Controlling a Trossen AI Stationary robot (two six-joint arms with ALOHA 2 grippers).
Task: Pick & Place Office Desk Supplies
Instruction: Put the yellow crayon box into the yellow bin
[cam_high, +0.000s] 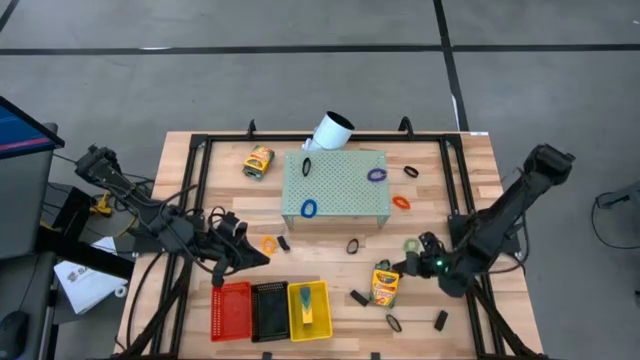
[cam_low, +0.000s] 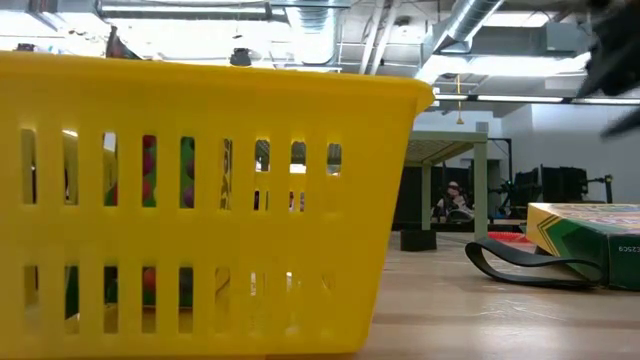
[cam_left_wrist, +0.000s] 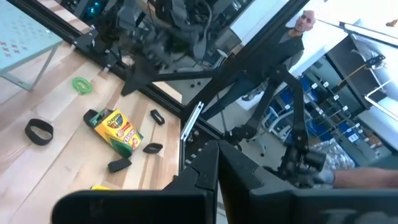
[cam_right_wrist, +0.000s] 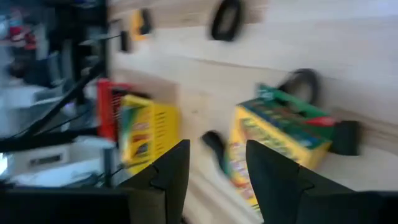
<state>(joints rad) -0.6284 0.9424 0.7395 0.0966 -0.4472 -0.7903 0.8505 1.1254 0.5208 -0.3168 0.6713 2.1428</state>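
Note:
A yellow-orange crayon box (cam_high: 385, 286) lies flat on the table near the right, also in the right wrist view (cam_right_wrist: 280, 146). My right gripper (cam_high: 409, 266) hovers open just right of it, fingers slanting down, nothing between them (cam_right_wrist: 214, 171). Another crayon box (cam_high: 308, 303) lies in the yellow basket (cam_high: 322, 310). A third (cam_high: 258, 160) lies at the far left. Thin loops and black clips are scattered over the table: a green loop (cam_high: 411, 244), a black loop (cam_high: 393, 322), an orange loop (cam_high: 268, 243). My left gripper (cam_high: 262, 258) is shut and empty, raised left of centre.
A red basket (cam_high: 230, 310) and a black basket (cam_high: 268, 311) stand beside the yellow one at the near edge. The pale green perforated block (cam_high: 335, 187) sits mid-table with a blue loop (cam_high: 308, 208) on it. A white tube (cam_high: 331, 130) lies behind it. Black frame rails border the table.

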